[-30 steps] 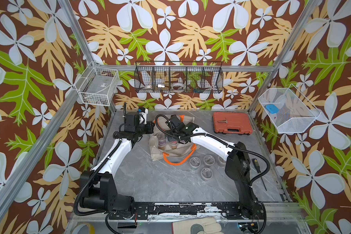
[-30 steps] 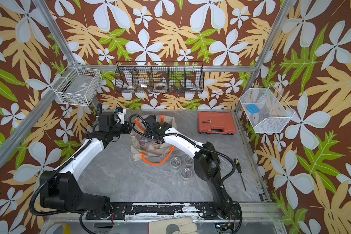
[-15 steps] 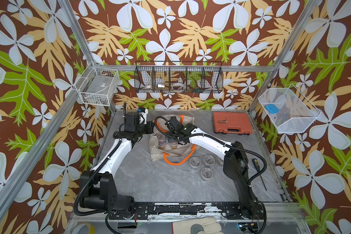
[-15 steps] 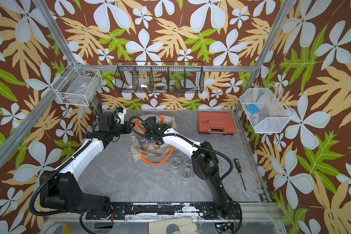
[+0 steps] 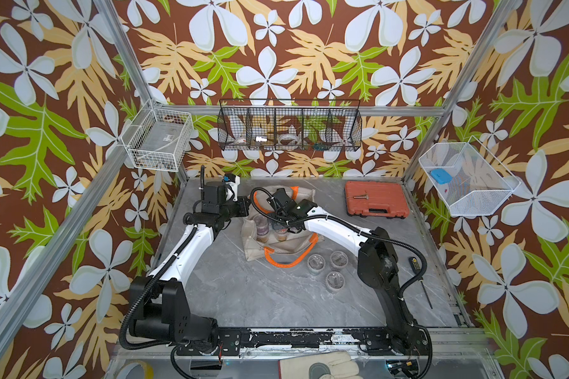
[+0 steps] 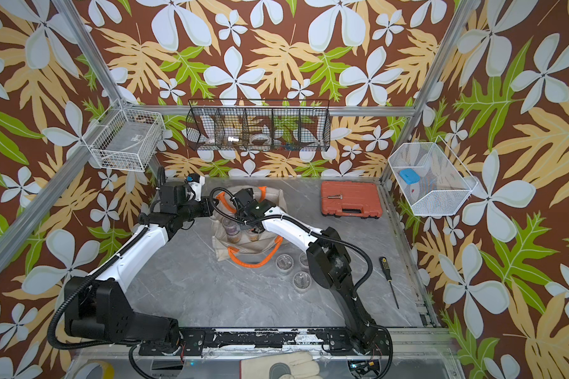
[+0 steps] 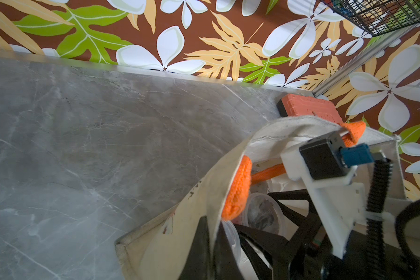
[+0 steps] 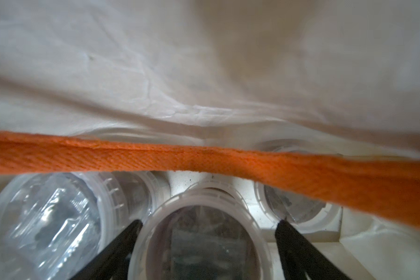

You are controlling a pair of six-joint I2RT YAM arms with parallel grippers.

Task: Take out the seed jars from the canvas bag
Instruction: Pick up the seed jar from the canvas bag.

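The canvas bag (image 5: 253, 244) lies open-mouthed mid-table in both top views, its orange handle (image 5: 289, 261) looped toward the front. My left gripper (image 7: 214, 242) is shut on the bag's cloth rim and holds it up. My right gripper (image 8: 207, 223) is inside the bag, open. Its jaws stand either side of a clear-lidded seed jar (image 8: 199, 242) with dark seeds; one finger touches the jar and the other stands just apart. More seed jars (image 8: 49, 230) crowd round it under the other handle (image 8: 204, 157). Four jars (image 5: 316, 262) stand on the table beside the bag, one hidden by my right arm.
An orange-red tool case (image 5: 376, 203) sits at the back right. A screwdriver (image 5: 421, 279) lies near the right edge. Wire baskets hang on the walls: black (image 5: 289, 131), white (image 5: 160, 141) and white (image 5: 467, 180). A glove (image 5: 316, 367) lies at the front edge.
My right arm has shifted slightly to the left, further over the bag's mouth. The left arm and the four jars on the table have not moved.
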